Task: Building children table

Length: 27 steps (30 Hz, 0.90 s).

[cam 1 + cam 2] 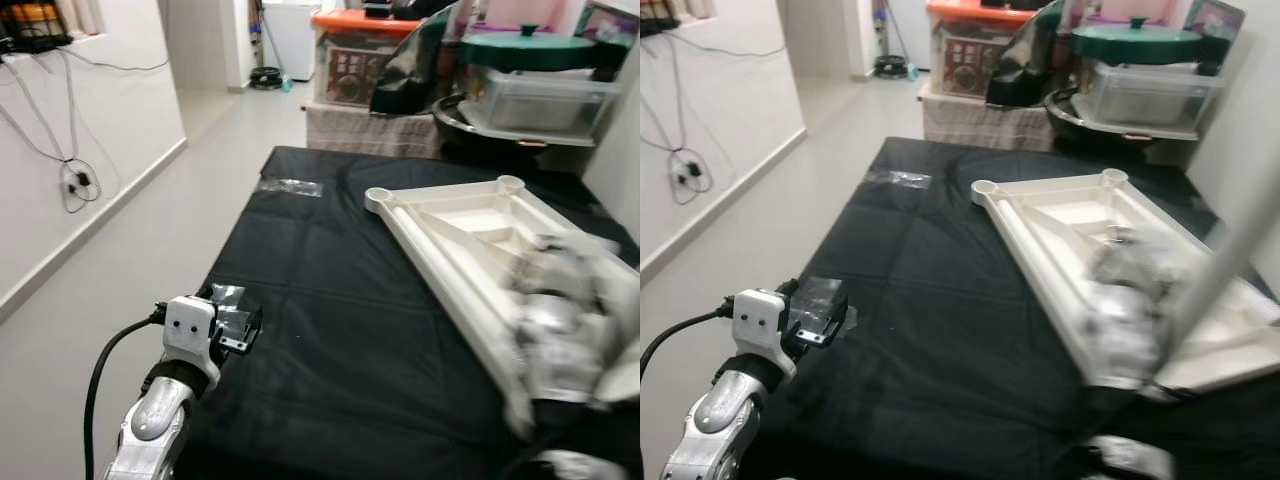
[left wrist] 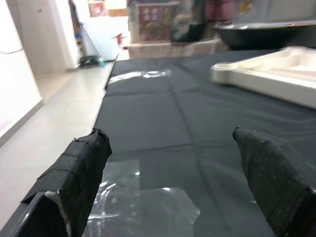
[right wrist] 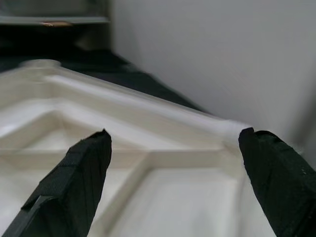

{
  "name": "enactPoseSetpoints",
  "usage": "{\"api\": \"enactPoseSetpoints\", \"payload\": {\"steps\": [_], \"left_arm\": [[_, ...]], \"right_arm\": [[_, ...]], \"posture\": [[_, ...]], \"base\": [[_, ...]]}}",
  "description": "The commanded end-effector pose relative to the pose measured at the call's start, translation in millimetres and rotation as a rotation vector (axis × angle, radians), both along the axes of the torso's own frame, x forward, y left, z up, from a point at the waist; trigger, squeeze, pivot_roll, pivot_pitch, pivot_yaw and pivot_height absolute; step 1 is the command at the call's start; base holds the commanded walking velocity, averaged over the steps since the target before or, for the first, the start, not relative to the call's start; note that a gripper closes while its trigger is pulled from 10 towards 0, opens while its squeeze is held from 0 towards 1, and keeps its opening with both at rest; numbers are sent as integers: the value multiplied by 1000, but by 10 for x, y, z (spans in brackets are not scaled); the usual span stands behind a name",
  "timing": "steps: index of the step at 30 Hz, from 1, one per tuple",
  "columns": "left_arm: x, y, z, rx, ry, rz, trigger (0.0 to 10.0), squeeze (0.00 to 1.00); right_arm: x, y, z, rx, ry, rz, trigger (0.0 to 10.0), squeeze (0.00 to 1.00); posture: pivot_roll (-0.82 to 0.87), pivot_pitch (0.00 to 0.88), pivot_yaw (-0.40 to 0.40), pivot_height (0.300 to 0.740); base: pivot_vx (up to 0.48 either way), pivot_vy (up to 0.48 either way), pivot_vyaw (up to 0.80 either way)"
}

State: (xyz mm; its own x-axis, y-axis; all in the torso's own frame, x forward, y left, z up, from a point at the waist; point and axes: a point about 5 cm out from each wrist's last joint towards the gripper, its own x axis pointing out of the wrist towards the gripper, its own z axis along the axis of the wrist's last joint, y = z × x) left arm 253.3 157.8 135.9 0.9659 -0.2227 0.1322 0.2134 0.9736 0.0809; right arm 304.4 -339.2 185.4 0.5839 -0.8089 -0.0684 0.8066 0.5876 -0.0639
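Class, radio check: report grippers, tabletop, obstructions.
Left gripper open, low over black sheet. Right gripper open over upturned white tabletop. Nothing blocking.

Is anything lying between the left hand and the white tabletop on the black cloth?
Nothing solid. The left hand, open, hovers at the cloth's near left edge; only bare black cloth and flat clear tape patches lie between it and the upturned white tabletop.

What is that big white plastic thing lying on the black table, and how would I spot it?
Find the long table under a black cloth; toward its right side, in front of the stacked storage boxes, lies the white tabletop, upside down. It is the large cream-white piece, with raised ribs underneath and round leg sockets at its corners.
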Motion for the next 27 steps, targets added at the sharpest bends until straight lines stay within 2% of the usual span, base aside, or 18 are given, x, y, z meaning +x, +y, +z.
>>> {"api": "enactPoseSetpoints", "payload": {"steps": [1,2,4,5,7,10,16,18,23,24,25,27], "left_arm": [[-10,13,-25,11,7,-2,10000,0],[-10,13,-25,11,7,-2,10000,0],[-10,13,-34,13,10,-3,10000,0],[-10,13,-34,13,10,-3,10000,0],[-11,3,-45,16,15,-8,10000,0],[-11,10,-44,23,16,-8,10000,0],[-20,50,-37,33,18,-2,10000,0],[-27,77,-41,40,20,-1,10000,0],[-20,64,-34,43,18,-4,10000,0],[-12,70,-29,43,17,-5,10000,0],[-6,74,-29,46,18,-8,10000,0],[-6,74,-29,46,18,-8,10000,0]], "right_arm": [[-85,-179,56,-3,-31,-58,10000,0],[-85,-179,56,-3,-31,-58,10000,0],[-222,-579,260,-64,-49,-154,10000,0],[-222,-579,260,-64,-49,-154,10000,0],[-327,-823,465,-131,-71,-206,10000,0],[-410,-993,562,-173,-74,-237,10000,0],[-490,-1144,614,-245,-43,-234,10000,0],[-611,-1298,620,-252,-19,-247,10000,0],[-582,-1291,610,-288,-15,-211,10000,0],[-530,-1249,583,-297,-14,-189,10000,0],[-336,-1071,506,-285,-26,-64,10000,0],[-336,-1071,506,-285,-26,-64,10000,0]], "posture": [[-3,0,-64,740],[-3,0,-64,740],[-9,0,-60,740],[-9,0,-60,740],[-3,0,-58,740],[2,0,-58,740],[11,0,-55,740],[9,0,-47,740],[12,0,-45,740],[13,0,-39,740],[16,0,-36,740],[16,0,-36,740]], "base": [[0,0,0],[0,0,0],[0,0,0],[0,0,0],[0,0,0],[0,0,0],[0,0,0],[0,0,0],[0,0,0],[0,0,0],[0,0,0],[0,0,0]]}}
